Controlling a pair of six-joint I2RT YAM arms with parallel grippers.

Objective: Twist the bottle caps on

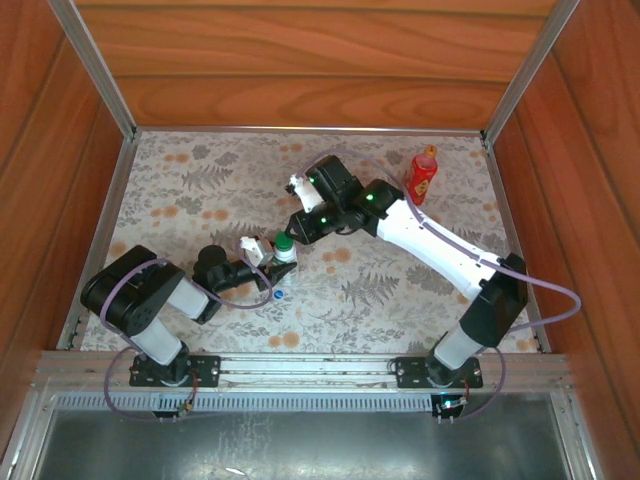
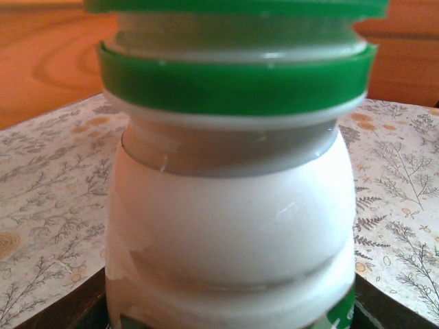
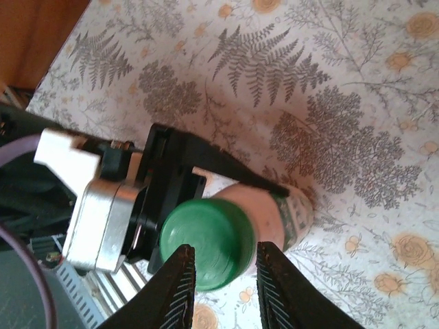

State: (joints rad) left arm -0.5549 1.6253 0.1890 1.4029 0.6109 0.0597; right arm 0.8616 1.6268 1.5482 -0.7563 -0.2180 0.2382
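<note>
Green cap (image 3: 206, 243) — smooth, round, glossy plastic — sat on the neck of the white bottle (image 2: 233, 226), near the middle of the table and slightly to the left. The bottle was opaque white plastic with a rounded shoulder and a ridge lower down. A band of green label (image 3: 291, 218) wrapped its body, the print too blurred to read, and no other writing could be made out. The left gripper (image 1: 278, 258) clasped the bottle's body, its black fingers pressed on either side. The right gripper (image 3: 225, 250) hung over the cap, its two ribbed black fingers flanking it and one overlapping the cap's edge — whether they pinched the cap or stood just free of it could not be told. A small blue cap (image 1: 277, 294) lay on the fern-and-flower patterned cloth (image 1: 400, 290), just beside the left gripper on its near side. A red bottle (image 1: 421, 178) with an orange top (image 1: 429, 152) stood well apart, at the far right.
</note>
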